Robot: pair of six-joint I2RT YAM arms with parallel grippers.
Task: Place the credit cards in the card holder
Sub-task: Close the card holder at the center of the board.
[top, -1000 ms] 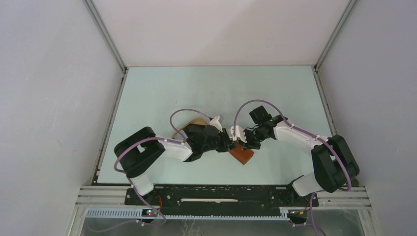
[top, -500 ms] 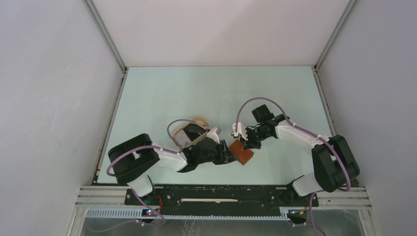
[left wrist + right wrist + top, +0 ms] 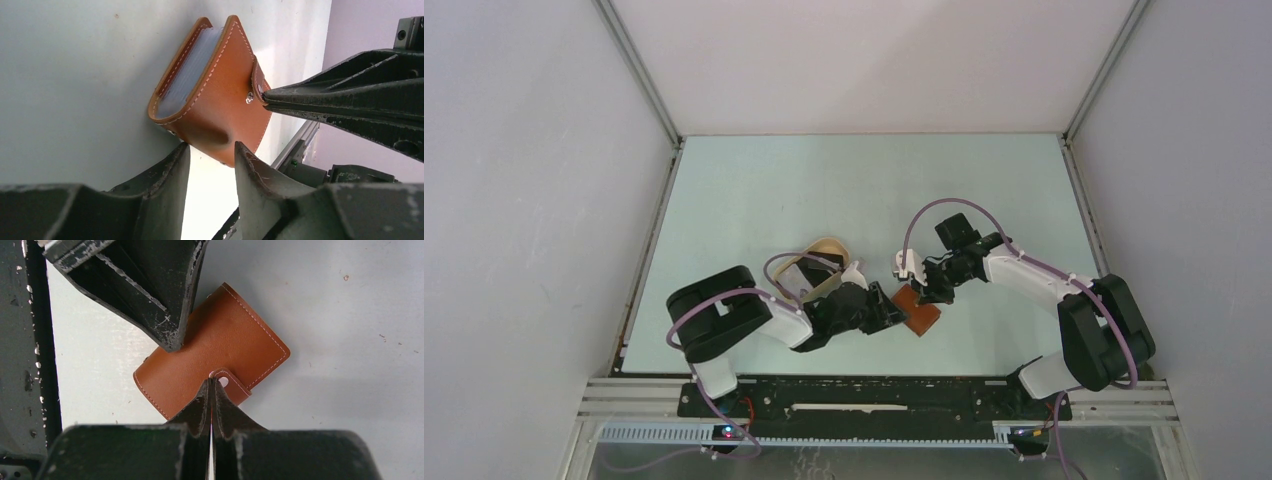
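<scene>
Curved, stitched tan-leather card holder (image 3: pixel 215 355) lies on the pale bench (image 3: pixel 350 315); right hand (image 3: pixel 211 386), tips closed tight, touches its snap tab (image 3: pixel 232 385); left hand (image 3: pixel 211 147) gapes, gripping nothing.

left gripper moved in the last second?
Yes. The left gripper has backed off slightly toward the near edge of the table.

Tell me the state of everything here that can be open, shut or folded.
card holder, folded over, clear sleeves inside
left pincer, open, tips at the holder's edge
right pincer, shut, tips at the holder's snap tab
oval tray, mostly hidden, contents unclear
</scene>
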